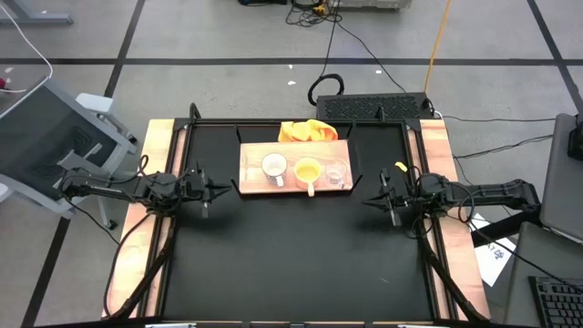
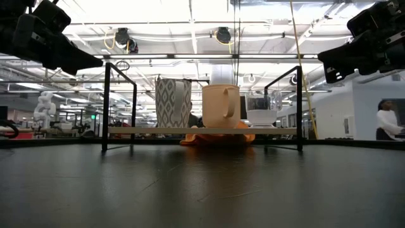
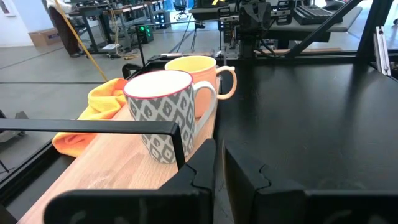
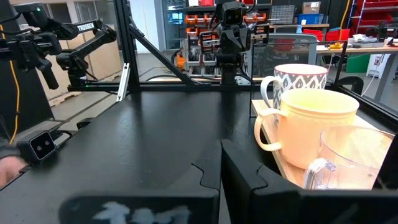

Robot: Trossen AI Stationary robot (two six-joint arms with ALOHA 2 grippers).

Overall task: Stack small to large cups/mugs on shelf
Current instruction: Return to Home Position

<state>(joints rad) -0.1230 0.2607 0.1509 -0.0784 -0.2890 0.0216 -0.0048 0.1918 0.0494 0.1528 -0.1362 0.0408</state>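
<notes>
Cups [image 1: 307, 169] sit seemingly between left tool [image 1: 223, 190], right tool [image 1: 368, 200].

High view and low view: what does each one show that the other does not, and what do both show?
Only the high view shows the left arm and right arm whole, at the table's sides, and the floor around it. Only the low view shows the shelf raised on black legs, and a person in the room. Both show the white mug, yellow mug and cloth.
</notes>
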